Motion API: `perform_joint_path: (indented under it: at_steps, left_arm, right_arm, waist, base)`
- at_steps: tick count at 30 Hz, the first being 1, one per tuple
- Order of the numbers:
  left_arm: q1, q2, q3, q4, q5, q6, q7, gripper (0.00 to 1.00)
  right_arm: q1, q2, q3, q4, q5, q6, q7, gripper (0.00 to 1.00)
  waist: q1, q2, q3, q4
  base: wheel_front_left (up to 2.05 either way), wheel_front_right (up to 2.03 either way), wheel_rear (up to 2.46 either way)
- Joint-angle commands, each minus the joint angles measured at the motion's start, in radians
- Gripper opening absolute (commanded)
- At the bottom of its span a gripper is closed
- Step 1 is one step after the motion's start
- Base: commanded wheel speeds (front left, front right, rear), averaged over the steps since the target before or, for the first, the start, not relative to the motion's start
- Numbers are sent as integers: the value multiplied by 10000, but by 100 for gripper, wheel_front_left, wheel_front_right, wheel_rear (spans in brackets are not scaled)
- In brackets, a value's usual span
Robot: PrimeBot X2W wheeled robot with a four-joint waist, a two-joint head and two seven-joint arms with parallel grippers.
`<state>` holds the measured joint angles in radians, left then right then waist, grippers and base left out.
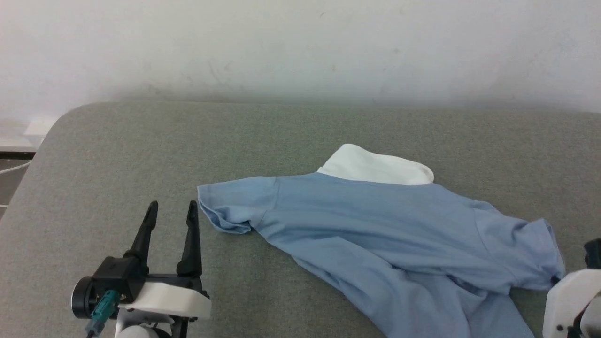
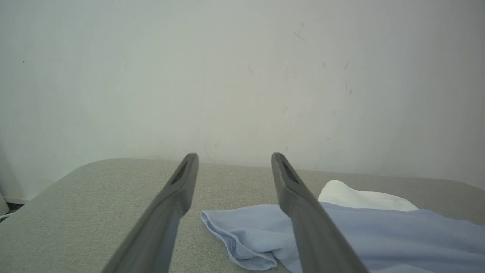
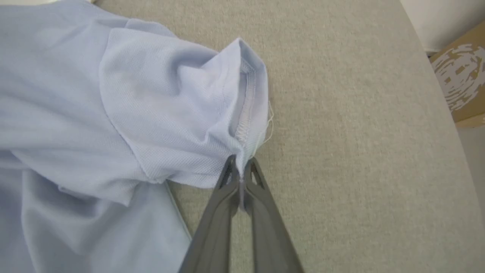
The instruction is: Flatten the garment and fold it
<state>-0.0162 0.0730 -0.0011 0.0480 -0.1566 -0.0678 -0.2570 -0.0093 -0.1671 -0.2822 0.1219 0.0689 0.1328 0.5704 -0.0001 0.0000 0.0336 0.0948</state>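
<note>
The garment, a light blue short-sleeved shirt with a white collar, lies rumpled and slanted on the grey-green padded table. My left gripper stands open at the lower left, its fingertips just left of the near sleeve; the left wrist view shows that sleeve between and beyond my open fingers. My right gripper is shut on the hem of the other sleeve, pinching the cloth edge. In the head view its white wrist housing shows at the right edge.
A pale wall rises behind the table's rounded far edge. A brown cardboard box sits beyond the table's right edge. Bare table surface spreads to the left and behind the shirt.
</note>
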Motion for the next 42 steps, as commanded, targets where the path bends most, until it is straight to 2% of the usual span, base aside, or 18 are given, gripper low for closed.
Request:
perform_joint_path:
  at_steps: [1, 3, 4, 5, 6, 9, 13, 16, 18, 24, 28, 31, 37, 42]
  left_arm:
    - [150, -32, 61, -22, 107, -64, -47, 100]
    - [150, -59, 92, -17, 125, -103, -47, 100]
    - [135, -72, 92, -9, 136, -123, -47, 100]
    - [117, -83, 83, 7, 149, -143, -47, 100]
    - [90, -94, 60, 34, 164, -166, -47, 100]
    - [-34, -108, 5, 109, 226, -238, -47, 100]
    - [-280, -57, -41, 297, 139, -372, -47, 100]
    - [-642, 231, -152, 713, 42, -474, -39, 100]
    - [-1052, 483, -232, 1070, -51, -516, 341, 100]
    - [-2865, 1873, -1027, 2310, -460, -616, 3164, 100]
    - [-4080, 2821, -1991, 3212, -1690, -624, 5508, 100]
    - [-4973, 3594, -2634, 3656, -2495, -626, 6753, 100]
    - [-6194, 4572, -3650, 4576, -3396, -627, 8802, 100]
    - [-6654, 4977, -4084, 5246, -3758, -628, 9991, 100]
  right_arm:
    - [255, 146, -95, -118, 0, -21, 72, 0]
    - [685, 370, -182, -235, 4, -21, 227, 2]
    - [840, 455, -202, -200, 13, -21, 253, 24]
    - [947, 522, -224, -145, -17, -21, 218, 85]
    - [1007, 569, -284, -72, -118, -21, 154, 100]
    - [876, 682, -298, -3, -305, -21, -239, 100]
    - [334, 796, -264, -507, -430, -21, -1282, 100]
    - [6, 828, -51, -1085, -498, -21, -2173, 100]
    - [-154, 841, 96, -1508, -562, -21, -2754, 100]
    - [-379, 995, 422, -2437, -542, -21, -3981, 100]
    - [-390, 1097, 649, -2780, -519, -21, -4283, 100]
    - [-450, 1137, 866, -2871, -461, -21, -4446, 100]
    - [-545, 1163, 1180, -2689, -226, -21, -4668, 100]
    - [-703, 1166, 1233, -2497, -62, -21, -4857, 100]
  waist:
    - [1, 0, -65, -153]
    - [1, 0, -23, -199]
    - [1, 0, -6, -218]
    - [1, 0, 7, -237]
    - [1, 0, 22, -252]
    - [1, 0, 54, -323]
    - [1, 0, 94, -442]
    - [1, 0, 197, -560]
    - [1, 0, 330, -646]
    - [1, 0, 915, -996]
    - [1, 0, 1330, -1281]
    - [1, 0, 1630, -1515]
    - [1, 0, 2085, -1897]
    - [1, 0, 2396, -2168]
  base:
    - [0, 0, 0]
    - [0, 0, 0]
    - [0, 0, 0]
    - [0, 0, 0]
    - [0, 0, 0]
    - [0, 0, 0]
    - [0, 0, 0]
    - [0, 0, 0]
    - [0, 0, 0]
    - [0, 0, 0]
    - [0, 0, 0]
    - [0, 0, 0]
    - [0, 0, 0]
    - [0, 0, 0]
